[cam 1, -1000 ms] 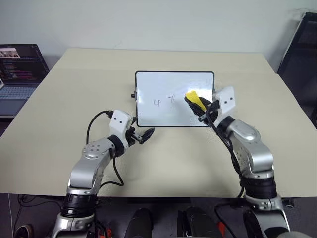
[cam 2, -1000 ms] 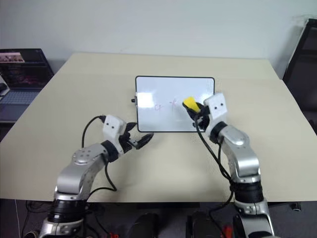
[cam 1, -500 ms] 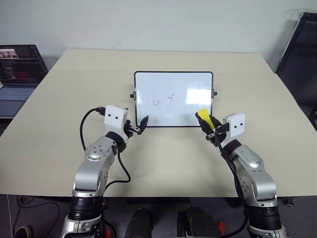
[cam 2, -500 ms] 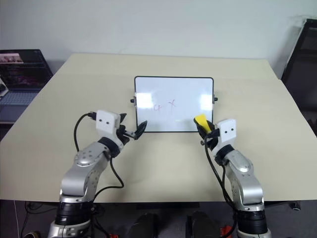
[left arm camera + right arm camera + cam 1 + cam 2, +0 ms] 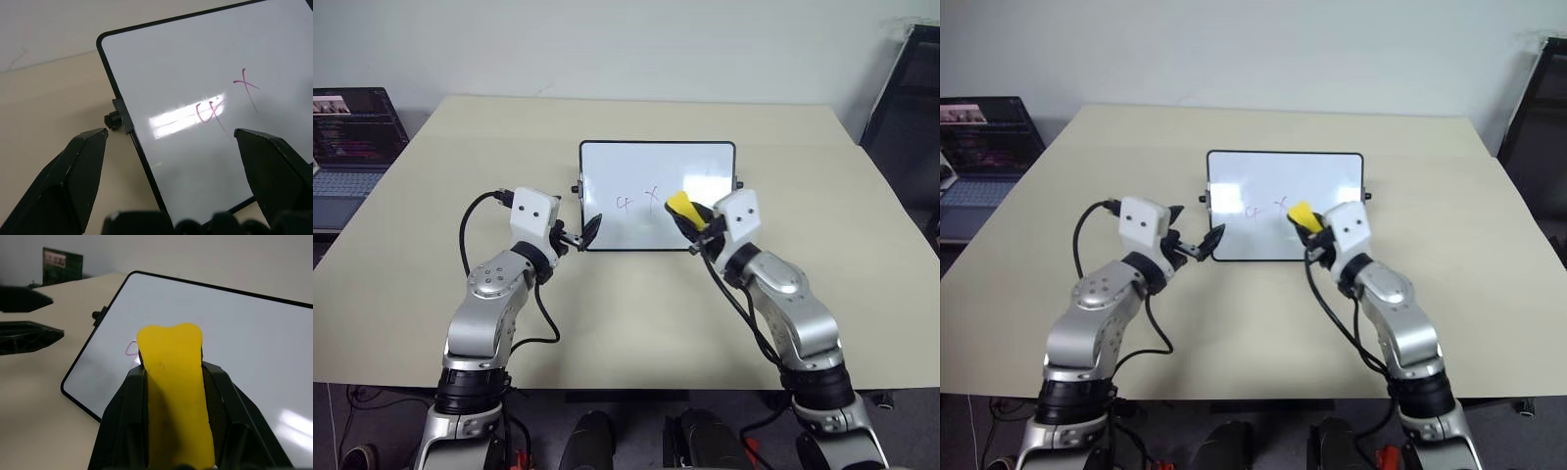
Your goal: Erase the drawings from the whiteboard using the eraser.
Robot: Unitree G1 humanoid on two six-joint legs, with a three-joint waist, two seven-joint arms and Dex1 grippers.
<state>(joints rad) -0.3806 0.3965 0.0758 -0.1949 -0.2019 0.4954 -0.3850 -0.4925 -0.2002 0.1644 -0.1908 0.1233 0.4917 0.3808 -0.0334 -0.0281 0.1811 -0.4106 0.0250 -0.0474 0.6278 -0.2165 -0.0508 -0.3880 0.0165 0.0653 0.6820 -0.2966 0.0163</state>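
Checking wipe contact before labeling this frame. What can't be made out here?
- Whether the eraser touches the whiteboard: head views too small; in the right wrist view the eraser covers its own tip.
- Part of the drawings: the eraser hides it in the right wrist view.
- Laptop screen text: too small, cut by the frame edge.

I seem to be in an office or a lab workroom. In front of me stands a plain beige table (image 5: 636,313) against a bare white wall (image 5: 626,44). At about ten o'clock an open laptop (image 5: 350,137) shows dark windows with lines of text, possibly code, though it is too small to read. At about two o'clock a dark frame (image 5: 906,88), maybe a chair or rack, leans by the wall.
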